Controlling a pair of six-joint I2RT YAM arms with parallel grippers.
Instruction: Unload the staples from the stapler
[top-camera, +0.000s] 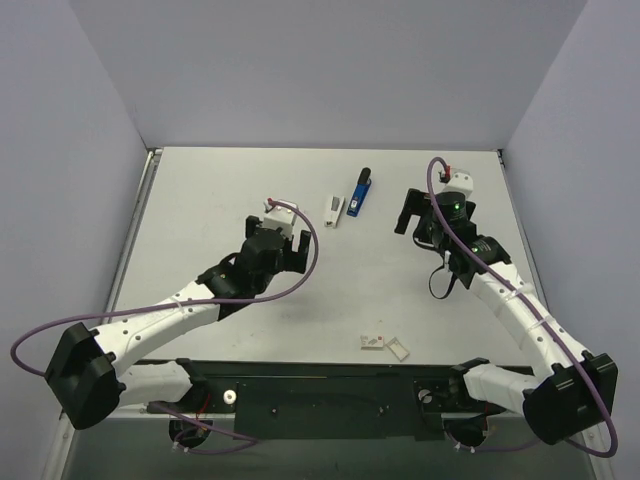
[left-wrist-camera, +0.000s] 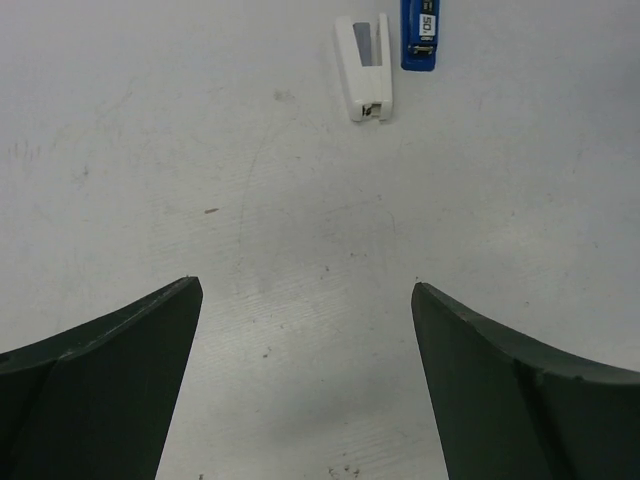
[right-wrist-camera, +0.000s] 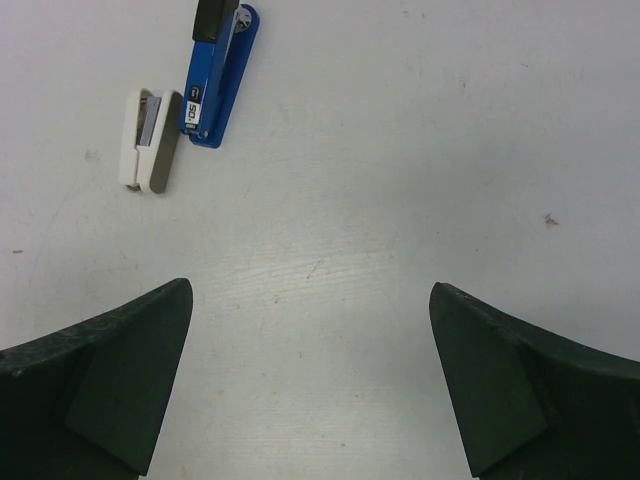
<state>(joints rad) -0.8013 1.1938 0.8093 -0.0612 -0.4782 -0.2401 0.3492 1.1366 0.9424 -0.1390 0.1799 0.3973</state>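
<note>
my left gripper (left-wrist-camera: 305, 288) hovers wide open and empty, left of the white stapler (top-camera: 332, 210). the blue stapler (top-camera: 359, 190) lies just beside it on the table (top-camera: 220, 190). further right, my right gripper (right-wrist-camera: 310, 290) gapes wide too, holding nothing.

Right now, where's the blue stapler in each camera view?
Top external: blue stapler lies at the far middle of the table.
Left wrist: blue stapler is at the top edge, right of centre, cut off by the frame.
Right wrist: blue stapler is at the upper left.
Shared landmark: the white stapler lies close on its left in all three views.
</note>
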